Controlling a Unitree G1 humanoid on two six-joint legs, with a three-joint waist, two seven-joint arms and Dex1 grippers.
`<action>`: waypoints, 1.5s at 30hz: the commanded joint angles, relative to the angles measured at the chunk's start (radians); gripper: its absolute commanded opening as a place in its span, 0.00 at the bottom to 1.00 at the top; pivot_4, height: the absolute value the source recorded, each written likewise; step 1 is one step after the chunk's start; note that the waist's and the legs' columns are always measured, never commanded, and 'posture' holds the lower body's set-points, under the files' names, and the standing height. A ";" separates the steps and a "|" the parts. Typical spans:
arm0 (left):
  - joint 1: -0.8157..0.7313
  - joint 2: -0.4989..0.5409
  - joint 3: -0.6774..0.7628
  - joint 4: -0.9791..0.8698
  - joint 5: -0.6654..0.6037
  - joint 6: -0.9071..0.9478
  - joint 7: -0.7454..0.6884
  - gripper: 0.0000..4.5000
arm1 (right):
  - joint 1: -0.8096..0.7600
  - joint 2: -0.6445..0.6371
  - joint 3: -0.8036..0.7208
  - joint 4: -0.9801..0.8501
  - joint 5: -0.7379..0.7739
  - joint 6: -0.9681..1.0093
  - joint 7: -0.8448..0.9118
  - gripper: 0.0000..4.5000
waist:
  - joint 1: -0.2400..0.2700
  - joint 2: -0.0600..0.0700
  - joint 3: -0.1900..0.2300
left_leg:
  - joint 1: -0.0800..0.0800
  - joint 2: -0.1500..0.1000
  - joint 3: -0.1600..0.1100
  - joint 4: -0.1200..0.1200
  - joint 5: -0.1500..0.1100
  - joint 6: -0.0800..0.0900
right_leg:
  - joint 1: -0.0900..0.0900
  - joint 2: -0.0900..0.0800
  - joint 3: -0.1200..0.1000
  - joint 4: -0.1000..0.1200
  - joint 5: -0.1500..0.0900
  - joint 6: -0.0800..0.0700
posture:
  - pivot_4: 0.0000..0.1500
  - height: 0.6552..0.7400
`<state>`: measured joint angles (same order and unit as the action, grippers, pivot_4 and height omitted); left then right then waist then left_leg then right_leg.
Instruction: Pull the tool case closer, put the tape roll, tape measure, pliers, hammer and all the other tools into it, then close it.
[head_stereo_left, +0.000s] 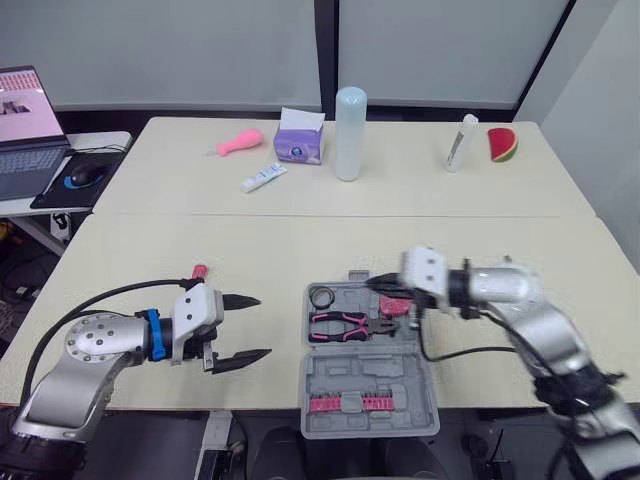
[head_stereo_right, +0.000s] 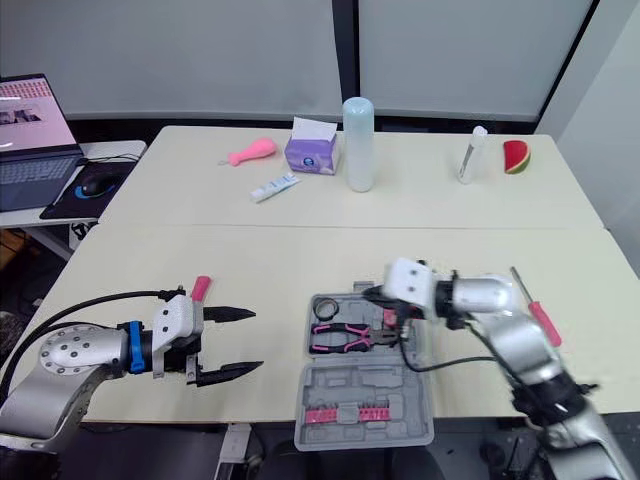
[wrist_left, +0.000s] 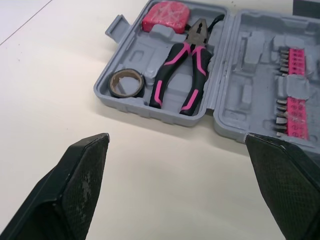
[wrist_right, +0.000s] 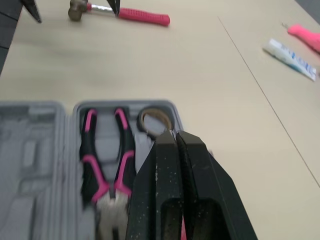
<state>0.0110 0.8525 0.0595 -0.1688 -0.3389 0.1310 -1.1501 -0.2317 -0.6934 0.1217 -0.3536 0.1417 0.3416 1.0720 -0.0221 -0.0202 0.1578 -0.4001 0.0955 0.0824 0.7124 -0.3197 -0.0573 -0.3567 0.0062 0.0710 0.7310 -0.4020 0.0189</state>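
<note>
Beige table (head_stereo_left: 260, 245) is spanned by both arms; at far L a laptop (head_stereo_left: 25, 125) and mouse (head_stereo_left: 85, 177) are seen on a side desk. L gripper (head_stereo_left: 262, 326) is held low over the table's front L area, jaws spread wide w/ nothing between them, pointed toward the case. Hammer (head_stereo_right: 201, 288), pink-handled, is lying on the table just behind the L gripper, outside the case. Grey case (head_stereo_left: 330, 385) is lying open at front centre, its lid half toward the robot w/ pink bits (head_stereo_left: 345, 403) clipped in it. In the far half, tape roll (head_stereo_left: 322, 296) is seated at the L corner, pliers (head_stereo_left: 345, 324) are laid across the middle, and a pink tape measure (wrist_left: 165, 15) is seated at the R corner. R gripper (wrist_right: 176, 135) is held over that R corner, jaws pressed together, tips well above the case, not touching the tape measure. Screwdriver (head_stereo_right: 535, 310) is lying on the table R of the R arm. Along the back are set a pink toy (head_stereo_left: 240, 141), tube (head_stereo_left: 263, 178), tissue box (head_stereo_left: 300, 140), tall bottle (head_stereo_left: 350, 132), small bottle (head_stereo_left: 462, 142) and melon slice (head_stereo_left: 502, 145).
</note>
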 joint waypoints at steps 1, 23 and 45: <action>-0.013 -0.010 -0.035 0.049 0.038 -0.064 -0.023 0.88 | 0.138 -0.111 -0.134 -0.074 0.061 0.016 0.044 0.00 | -0.004 0.000 0.000 | 0.000 0.000 0.000 0.000 0.000 0.000 | 0.000 0.000 0.000 0.000 0.000 0.000 | 1.00 0.62; -0.140 -0.156 -0.307 0.313 0.312 -0.251 0.004 0.01 | 0.236 -0.099 0.046 0.204 -0.155 -0.200 -0.090 0.00 | -0.006 0.001 0.000 | 0.003 0.000 0.001 0.000 0.000 0.000 | 0.003 0.007 0.003 -0.001 0.000 0.000 | 1.00 0.62; -0.324 -0.293 -0.368 0.439 0.378 -0.264 0.045 0.01 | 0.068 0.024 0.131 0.310 -0.173 -0.222 -0.107 0.00 | 0.007 0.002 -0.001 | 0.007 -0.001 0.002 0.002 0.000 0.000 | 0.005 0.002 0.001 0.001 0.000 0.000 | 1.00 0.62</action>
<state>-0.2947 0.5842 -0.2899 0.2655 0.0284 -0.1324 -1.1240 -0.1424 -0.6954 0.2480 -0.0148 -0.0503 0.1264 0.9714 -0.0155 -0.0182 0.1565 -0.3936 0.0949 0.0839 0.7143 -0.3194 -0.0575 -0.3513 0.0082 0.0725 0.7323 -0.4020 0.0189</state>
